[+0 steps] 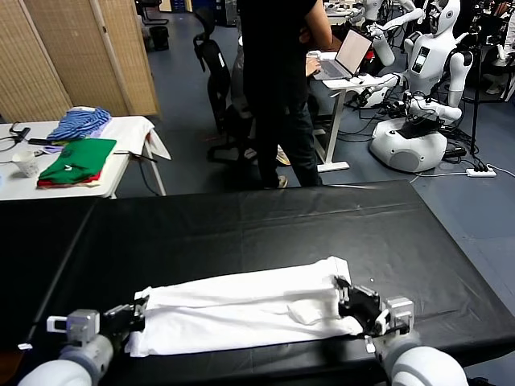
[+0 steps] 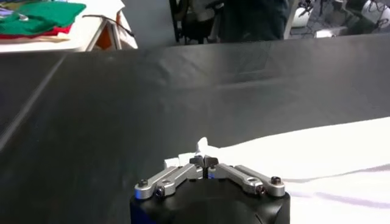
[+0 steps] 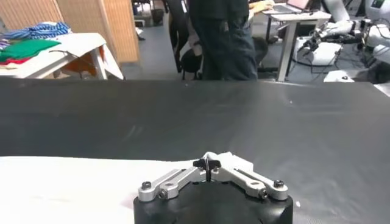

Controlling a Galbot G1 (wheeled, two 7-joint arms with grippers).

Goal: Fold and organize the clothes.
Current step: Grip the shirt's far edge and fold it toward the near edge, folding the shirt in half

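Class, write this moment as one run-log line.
left gripper: shut on T-shirt | right gripper: shut on T-shirt | T-shirt: folded lengthwise on black table

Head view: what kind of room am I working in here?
Most likely a robotics lab: a white humanoid robot stands behind, a person works at a laptop, and a black-covered table holds the white T-shirt.
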